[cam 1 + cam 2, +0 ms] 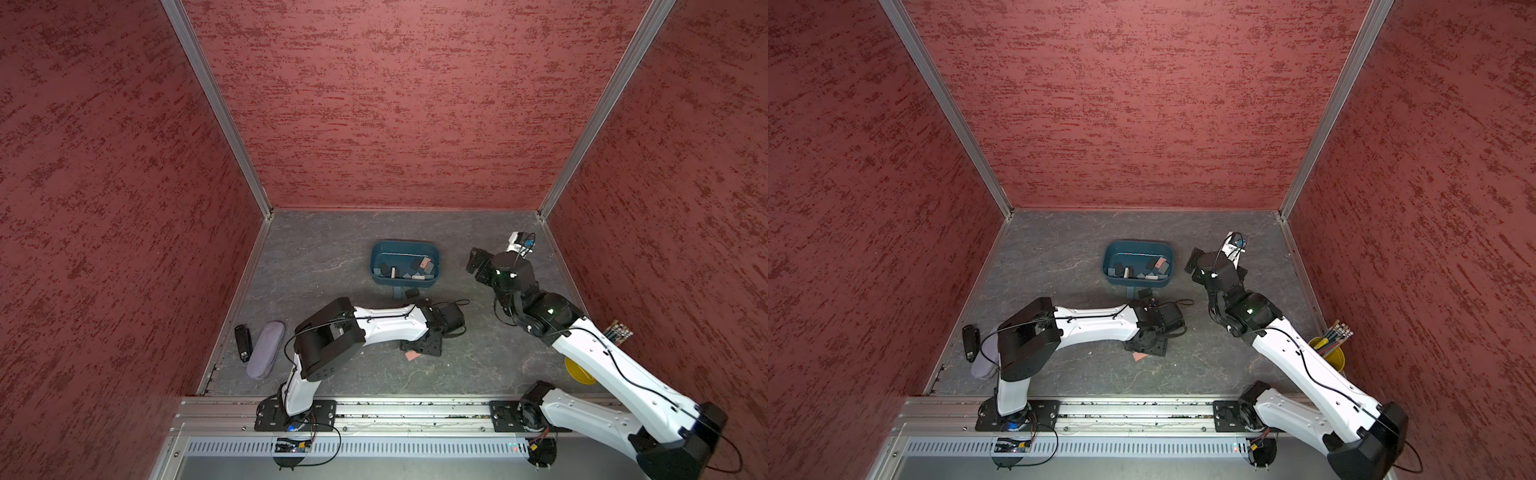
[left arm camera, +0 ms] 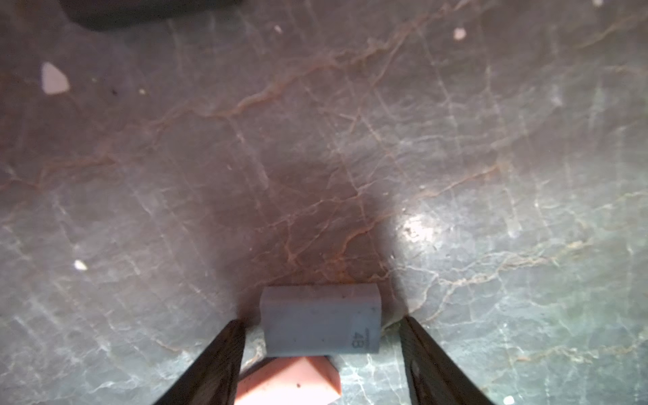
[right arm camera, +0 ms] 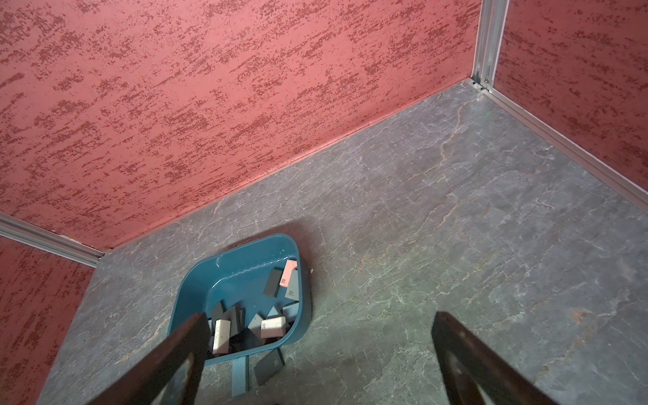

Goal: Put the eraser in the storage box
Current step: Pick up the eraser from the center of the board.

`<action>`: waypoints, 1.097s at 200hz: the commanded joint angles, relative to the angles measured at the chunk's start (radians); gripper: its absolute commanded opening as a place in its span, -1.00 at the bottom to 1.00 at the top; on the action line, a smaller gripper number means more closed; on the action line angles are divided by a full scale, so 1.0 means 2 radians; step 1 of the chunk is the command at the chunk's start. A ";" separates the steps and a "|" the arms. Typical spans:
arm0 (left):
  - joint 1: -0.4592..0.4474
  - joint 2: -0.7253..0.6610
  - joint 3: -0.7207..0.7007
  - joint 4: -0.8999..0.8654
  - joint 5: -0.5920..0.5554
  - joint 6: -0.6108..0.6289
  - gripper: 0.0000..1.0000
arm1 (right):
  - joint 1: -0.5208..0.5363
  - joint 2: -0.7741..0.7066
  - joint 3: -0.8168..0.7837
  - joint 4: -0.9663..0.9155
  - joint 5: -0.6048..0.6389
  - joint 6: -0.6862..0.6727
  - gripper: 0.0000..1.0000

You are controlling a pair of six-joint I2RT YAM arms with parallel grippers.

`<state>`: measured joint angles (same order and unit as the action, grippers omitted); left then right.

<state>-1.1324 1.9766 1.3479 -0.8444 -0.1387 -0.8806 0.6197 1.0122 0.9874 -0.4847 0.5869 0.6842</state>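
Left gripper [image 2: 322,321] straddles the grey eraser [image 2: 315,312] on the counter [image 2: 350,140], jaws apart, not yet touching, seemingly to pinch it for the storage box [image 1: 380,254] well beyond; right gripper [image 3: 321,315] gapes empty.

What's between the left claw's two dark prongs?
A grey eraser, touching neither of the left gripper's fingers, with a pink wedge next to it; the left wrist view shows this.

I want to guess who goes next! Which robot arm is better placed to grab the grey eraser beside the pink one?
Left, probably. The left gripper straddles the grey eraser, a finger on each side. The right gripper hangs open near the storage box, far off.
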 commanded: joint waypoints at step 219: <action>0.055 -0.057 -0.006 -0.014 -0.028 0.027 -0.13 | -0.002 0.005 -0.014 0.007 -0.024 0.005 0.98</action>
<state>-1.0351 1.9213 1.3281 -0.8494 -0.1661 -0.8547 0.6197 1.0199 0.9672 -0.4816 0.5415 0.6891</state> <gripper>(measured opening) 0.438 0.990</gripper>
